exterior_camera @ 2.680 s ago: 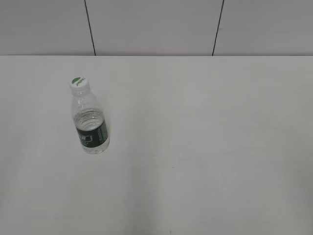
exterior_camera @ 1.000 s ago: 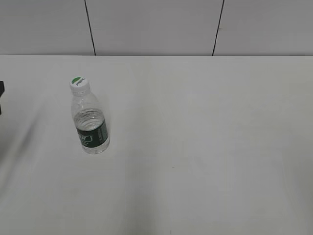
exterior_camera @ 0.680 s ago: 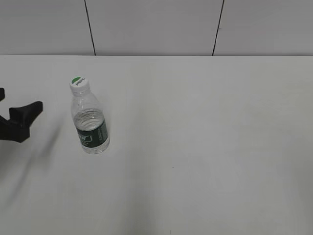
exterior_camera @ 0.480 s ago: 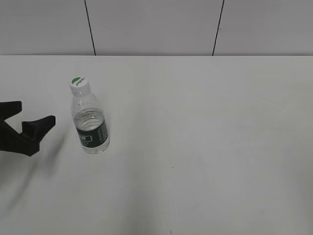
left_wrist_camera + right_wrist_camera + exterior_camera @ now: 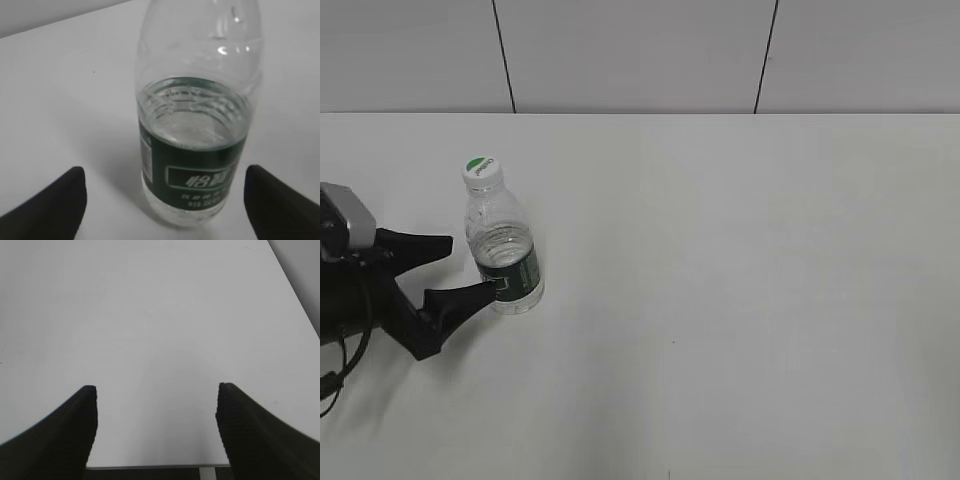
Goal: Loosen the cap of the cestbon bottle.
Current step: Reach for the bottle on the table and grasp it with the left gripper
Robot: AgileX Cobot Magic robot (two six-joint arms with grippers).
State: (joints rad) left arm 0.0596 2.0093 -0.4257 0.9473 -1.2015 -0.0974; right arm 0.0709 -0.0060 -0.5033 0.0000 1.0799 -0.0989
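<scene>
Left wrist view shows the left tool [image 5: 162, 200] spread wide just short of the upright cestbon bottle [image 5: 196, 125], apparently to steady it for loosening the cap [image 5: 482, 173].

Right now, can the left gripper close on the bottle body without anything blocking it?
Probably yes. The left gripper is open, facing the cestbon bottle, and nothing lies between them.
</scene>
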